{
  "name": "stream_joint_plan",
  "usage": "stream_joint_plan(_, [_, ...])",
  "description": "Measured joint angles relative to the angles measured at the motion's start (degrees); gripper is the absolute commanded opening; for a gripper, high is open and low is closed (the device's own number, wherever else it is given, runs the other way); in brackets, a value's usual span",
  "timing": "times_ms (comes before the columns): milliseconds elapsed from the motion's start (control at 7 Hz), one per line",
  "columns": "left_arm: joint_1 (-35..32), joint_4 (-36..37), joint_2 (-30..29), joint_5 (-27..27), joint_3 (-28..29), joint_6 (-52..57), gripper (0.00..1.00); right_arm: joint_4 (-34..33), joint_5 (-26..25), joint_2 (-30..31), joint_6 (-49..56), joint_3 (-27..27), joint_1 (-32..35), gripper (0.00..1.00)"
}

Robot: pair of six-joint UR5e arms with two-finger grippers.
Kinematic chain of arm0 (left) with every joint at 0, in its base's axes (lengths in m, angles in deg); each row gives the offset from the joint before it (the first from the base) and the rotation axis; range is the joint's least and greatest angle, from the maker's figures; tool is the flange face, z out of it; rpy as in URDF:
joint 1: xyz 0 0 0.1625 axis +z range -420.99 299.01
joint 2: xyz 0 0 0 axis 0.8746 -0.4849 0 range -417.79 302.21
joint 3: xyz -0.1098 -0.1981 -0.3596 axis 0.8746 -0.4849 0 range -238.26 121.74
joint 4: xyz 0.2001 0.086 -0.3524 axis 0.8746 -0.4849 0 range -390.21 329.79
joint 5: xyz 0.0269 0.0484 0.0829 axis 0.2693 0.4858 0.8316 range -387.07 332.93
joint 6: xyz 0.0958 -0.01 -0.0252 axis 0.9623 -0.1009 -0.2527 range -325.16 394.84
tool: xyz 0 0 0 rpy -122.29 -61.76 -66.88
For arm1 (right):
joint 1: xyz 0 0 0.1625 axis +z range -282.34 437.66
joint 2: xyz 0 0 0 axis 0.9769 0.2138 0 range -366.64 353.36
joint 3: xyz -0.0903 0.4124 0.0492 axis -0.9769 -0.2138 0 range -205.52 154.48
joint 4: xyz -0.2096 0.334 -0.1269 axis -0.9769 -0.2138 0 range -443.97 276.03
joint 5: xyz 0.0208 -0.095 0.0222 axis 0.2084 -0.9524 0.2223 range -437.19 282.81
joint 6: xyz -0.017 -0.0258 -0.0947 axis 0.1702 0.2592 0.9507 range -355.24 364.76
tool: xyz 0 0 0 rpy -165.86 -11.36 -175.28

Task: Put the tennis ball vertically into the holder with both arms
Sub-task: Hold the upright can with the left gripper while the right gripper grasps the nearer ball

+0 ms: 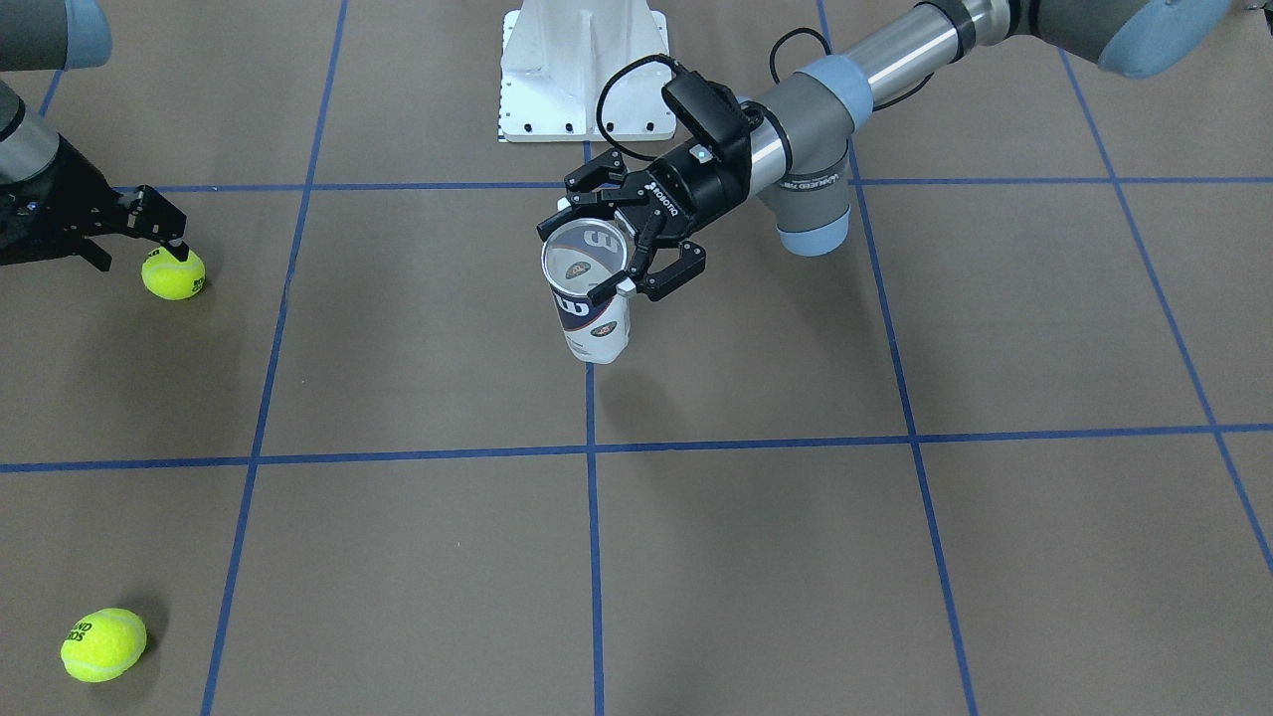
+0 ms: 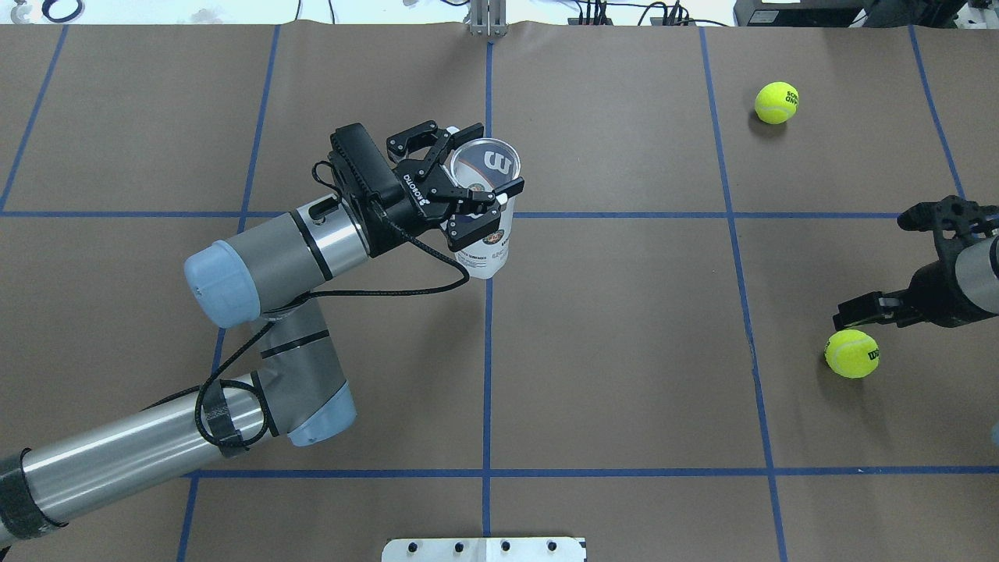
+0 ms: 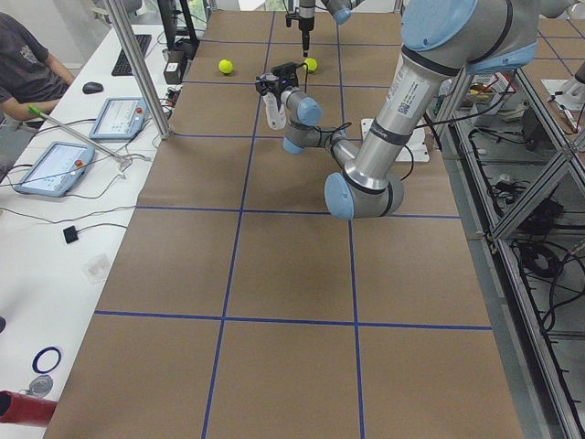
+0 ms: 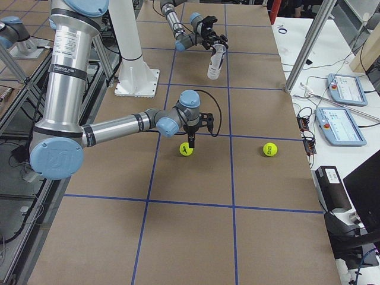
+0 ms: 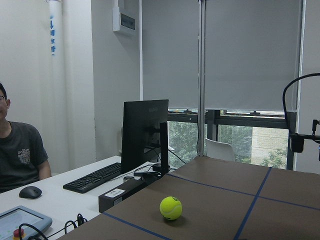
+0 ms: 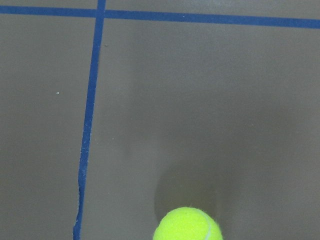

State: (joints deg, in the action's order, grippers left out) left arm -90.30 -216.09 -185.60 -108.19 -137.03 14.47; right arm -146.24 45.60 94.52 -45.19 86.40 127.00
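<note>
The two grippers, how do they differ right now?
The left gripper is shut around the holder, just below its open rim; the right gripper is open and holds nothing. The left one reaches in sideways over the table's middle; the right one points down, close to a tennis ball at the table's right side. Both are black two-finger grippers.

The left grey-and-silver jointed arm with light-blue joint caps (image 2: 257, 257) comes in from the lower left of the overhead view, elbow bent, wrist reaching toward upper centre. The left black two-finger gripper (image 2: 493, 160) lies roughly level, fingers clamped on the rim of a clear plastic tennis-ball can (image 2: 488, 254). The right arm (image 2: 979, 269) enters at the right edge; the right gripper (image 2: 874, 269) points down, jaws spread wide.
</note>
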Motion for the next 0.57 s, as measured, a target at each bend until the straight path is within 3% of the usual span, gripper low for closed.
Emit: stream_joint_plan(571, [0.27,0.06,0.27,0.18,0.02,-0.07,0.79,1.24,-3.52,0.0,-1.15,-1.71,-3.35,0.99])
